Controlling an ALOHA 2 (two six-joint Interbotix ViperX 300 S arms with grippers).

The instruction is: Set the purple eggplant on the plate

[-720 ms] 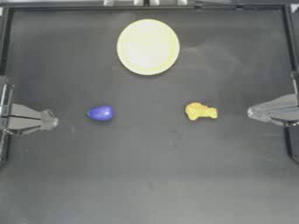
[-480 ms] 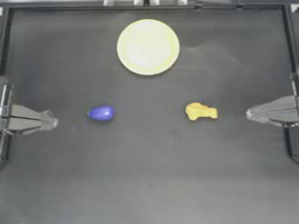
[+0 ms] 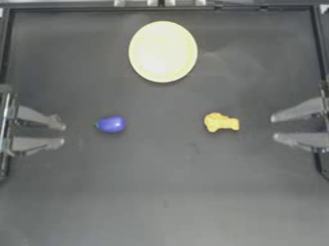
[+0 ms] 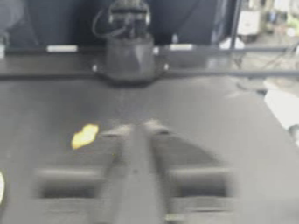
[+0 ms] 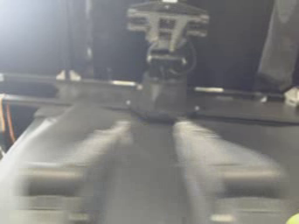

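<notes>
We are looking down on a dark table (image 3: 167,192) where the purple eggplant (image 3: 111,124) is lying on the bare surface left of the middle, its tiny green tip pointing toward the left edge. It is sitting well apart from the plate (image 3: 162,51), which is resting flat near the far edge of the table, midway between left and right, with nothing on it. Right of the middle, roughly level with the eggplant, a lumpy yellow item (image 3: 221,122) is lying on the table; we are also seeing it as a small yellow patch in the left wrist view (image 4: 85,135). The left gripper (image 3: 61,134) is waiting at the left edge of the table, its two jaws spread apart and holding nothing, the tips pointing toward the eggplant, which is lying near them but not touching them. The right gripper (image 3: 275,128) is waiting at the right edge, its jaws likewise parted and holding nothing, pointing toward the yellow item and standing clear of it. In the left wrist view we are seeing that arm's own jaws rising blurred in the foreground, with the other arm's base far across the table. In the right wrist view we are seeing the same from the opposite side, and the eggplant is not showing there.
</notes>
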